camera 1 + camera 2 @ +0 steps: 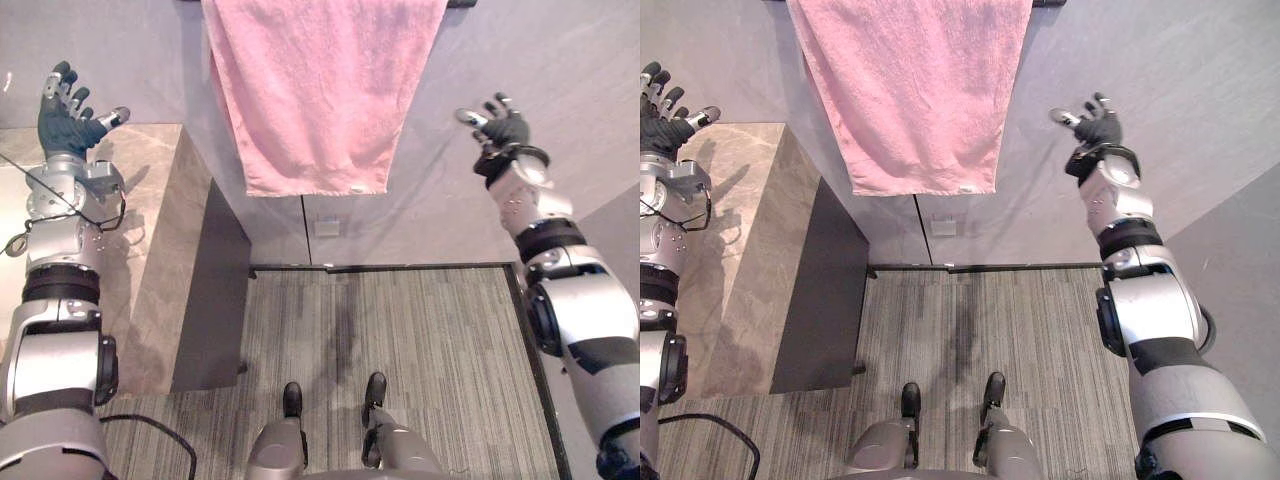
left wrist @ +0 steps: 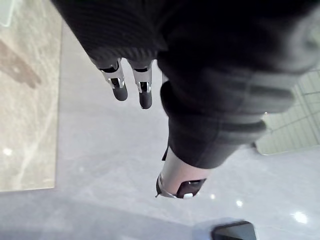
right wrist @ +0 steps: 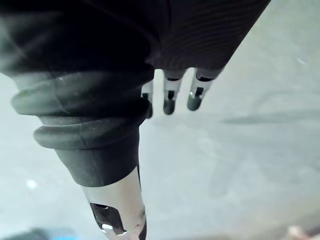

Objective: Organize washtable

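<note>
Left hand [image 1: 68, 122] and right hand [image 1: 500, 127] are spread, empty, either side of the towel [image 1: 318, 90]; a one-sided grab could pull it down.

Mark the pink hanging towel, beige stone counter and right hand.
pink hanging towel [image 1: 320, 90], left eye view, cloth middle
beige stone counter [image 1: 150, 230], left eye view, bare top
right hand [image 1: 506, 129], left eye view, palm

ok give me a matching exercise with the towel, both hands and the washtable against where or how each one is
1 towel
2 left hand
3 right hand
4 washtable

A open, raised right of the towel
B marble, at the robot's left
C pink, hanging on the wall
D open, raised left of the towel

Pairs: 1-C, 2-D, 3-A, 4-B
</note>
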Robot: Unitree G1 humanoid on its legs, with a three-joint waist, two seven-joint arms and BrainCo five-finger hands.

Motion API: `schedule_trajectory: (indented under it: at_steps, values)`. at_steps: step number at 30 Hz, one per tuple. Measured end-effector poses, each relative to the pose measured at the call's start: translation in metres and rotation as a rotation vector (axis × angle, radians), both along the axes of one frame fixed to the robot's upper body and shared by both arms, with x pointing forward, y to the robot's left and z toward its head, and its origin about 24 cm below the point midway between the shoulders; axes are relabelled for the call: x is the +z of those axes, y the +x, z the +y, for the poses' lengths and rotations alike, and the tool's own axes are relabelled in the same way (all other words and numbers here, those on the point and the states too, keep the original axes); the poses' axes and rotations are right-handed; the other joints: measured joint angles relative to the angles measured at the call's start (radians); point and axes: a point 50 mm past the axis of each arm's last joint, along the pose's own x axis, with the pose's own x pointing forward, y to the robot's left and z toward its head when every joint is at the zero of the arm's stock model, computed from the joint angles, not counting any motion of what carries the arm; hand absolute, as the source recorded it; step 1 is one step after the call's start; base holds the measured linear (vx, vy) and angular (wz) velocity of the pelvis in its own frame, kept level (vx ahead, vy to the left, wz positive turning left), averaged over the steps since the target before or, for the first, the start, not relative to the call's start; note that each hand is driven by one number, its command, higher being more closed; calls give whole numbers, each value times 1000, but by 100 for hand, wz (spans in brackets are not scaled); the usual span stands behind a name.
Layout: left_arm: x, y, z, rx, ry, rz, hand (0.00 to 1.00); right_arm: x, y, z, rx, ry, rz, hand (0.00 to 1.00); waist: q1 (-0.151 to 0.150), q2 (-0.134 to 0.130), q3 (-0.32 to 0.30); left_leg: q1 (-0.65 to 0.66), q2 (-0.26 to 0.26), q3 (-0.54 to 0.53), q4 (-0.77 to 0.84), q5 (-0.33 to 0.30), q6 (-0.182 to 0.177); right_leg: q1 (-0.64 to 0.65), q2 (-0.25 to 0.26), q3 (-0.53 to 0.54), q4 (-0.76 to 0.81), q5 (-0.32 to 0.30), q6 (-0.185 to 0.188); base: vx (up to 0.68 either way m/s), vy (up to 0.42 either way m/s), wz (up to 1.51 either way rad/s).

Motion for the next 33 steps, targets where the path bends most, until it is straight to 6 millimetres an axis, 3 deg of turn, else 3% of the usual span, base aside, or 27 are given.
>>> schedule_trajectory:
  at_steps: [2, 6, 10, 12, 18, 19, 24, 27, 33]
  values:
    - [-8, -7, 4, 18, -1, 8, 0, 8, -10, -5, -45, -31, -75, 0, -9, 1, -37, 9, 1, -1, -6, 0, 0, 5, -2, 0, 0, -6, 5, 87, 22, -2]
    - [-3, -10, -5, -18, 28, -28, 0, 60, -36, -27, -151, -139, -318, 0, -29, 1, -62, 45, -1, -4, -18, 0, 0, 38, -6, -2, 0, -11, 8, 34, 12, -1]
    - [-8, -18, -27, -139, 97, -39, 0, 83, -56, -18, -92, -220, -484, 0, -39, 1, -99, 62, 0, -2, -22, -1, 0, 52, -5, -2, 0, -14, 7, 30, 17, -2]
    - [-12, -20, -46, -252, 134, -34, 0, 74, -58, 0, 17, -294, -497, 0, -39, 1, -110, 83, 3, -3, -37, -3, -2, 75, -4, -4, -4, -25, 9, -38, 11, 4]
    - [-20, -18, -71, -398, 169, -6, 0, 42, -50, 53, 317, -429, -418, 0, -33, 5, -128, 96, 6, -3, -65, 1, -2, 72, -5, -3, -5, -38, 11, -9, -1, 2]
    - [-28, -16, -81, -438, 187, 33, 0, 30, -48, 70, 410, -454, -381, 0, -32, 9, -135, 96, 7, -3, -79, 9, -3, 66, -4, -7, -5, -38, 11, 4, -4, 5]
    - [-46, -12, -103, -538, 223, 111, 0, 3, -47, 113, 590, -494, -304, 0, -32, 13, -141, 77, 10, -4, -79, 16, -12, 49, -2, -16, -4, -35, 13, 24, 3, 3]
    - [-54, -10, -115, -592, 204, 141, 0, -2, -48, 132, 663, -500, -294, 0, -31, 13, -141, 64, 12, -4, -74, 22, -10, 38, 0, -21, -4, -29, 10, 63, 14, 3]
    - [-54, 2, -128, -629, 172, 155, 0, 11, -45, 148, 718, -534, -310, 0, -31, 14, -141, 49, 3, -5, -72, 24, -9, 27, -2, -25, -4, -26, 6, 50, 34, 2]
